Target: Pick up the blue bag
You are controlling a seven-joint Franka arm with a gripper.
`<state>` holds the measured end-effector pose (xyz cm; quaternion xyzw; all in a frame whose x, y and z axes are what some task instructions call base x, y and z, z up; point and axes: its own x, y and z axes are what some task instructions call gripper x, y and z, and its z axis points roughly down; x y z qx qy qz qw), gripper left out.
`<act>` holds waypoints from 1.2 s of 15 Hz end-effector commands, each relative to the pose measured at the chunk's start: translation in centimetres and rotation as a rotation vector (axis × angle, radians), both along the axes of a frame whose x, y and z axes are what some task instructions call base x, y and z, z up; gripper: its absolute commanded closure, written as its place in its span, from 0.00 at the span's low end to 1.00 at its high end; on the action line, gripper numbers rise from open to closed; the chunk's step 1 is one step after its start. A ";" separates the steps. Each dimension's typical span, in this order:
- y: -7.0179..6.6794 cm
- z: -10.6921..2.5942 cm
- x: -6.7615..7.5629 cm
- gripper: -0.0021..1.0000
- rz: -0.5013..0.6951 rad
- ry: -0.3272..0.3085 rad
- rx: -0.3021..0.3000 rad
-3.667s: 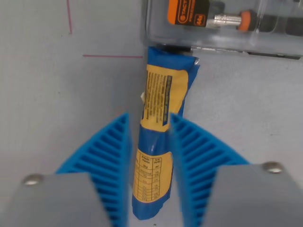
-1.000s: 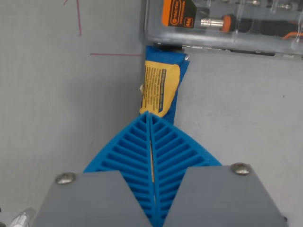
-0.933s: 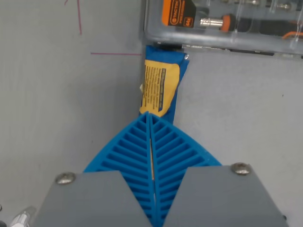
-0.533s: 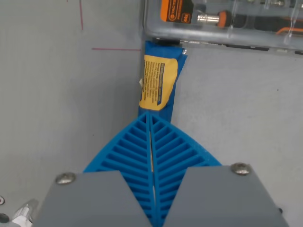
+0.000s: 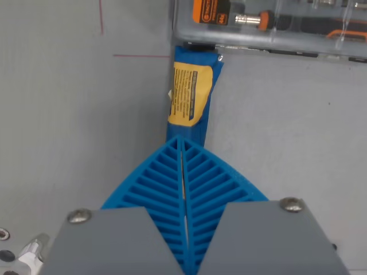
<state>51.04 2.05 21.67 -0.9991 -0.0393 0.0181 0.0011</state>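
Wrist view shows the end effector (image 5: 182, 150) pinched shut and empty above the near end of the bag (image 5: 190, 97), its ribbed fingers (image 5: 155, 183) meeting along the midline while the bag lies lengthwise on the surface (image 5: 74, 132) toward the case (image 5: 269, 26).

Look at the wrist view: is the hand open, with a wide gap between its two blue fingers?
No. The hand is shut and empty, its ribbed blue fingers pressed together with only a thin seam between them.
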 end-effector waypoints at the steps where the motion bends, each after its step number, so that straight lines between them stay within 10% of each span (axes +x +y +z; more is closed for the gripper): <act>1: 0.0 1.2 -1.1 1.00 0.019 -0.051 0.000; 18: 0.0 4.0 -1.2 1.00 0.019 -0.051 0.000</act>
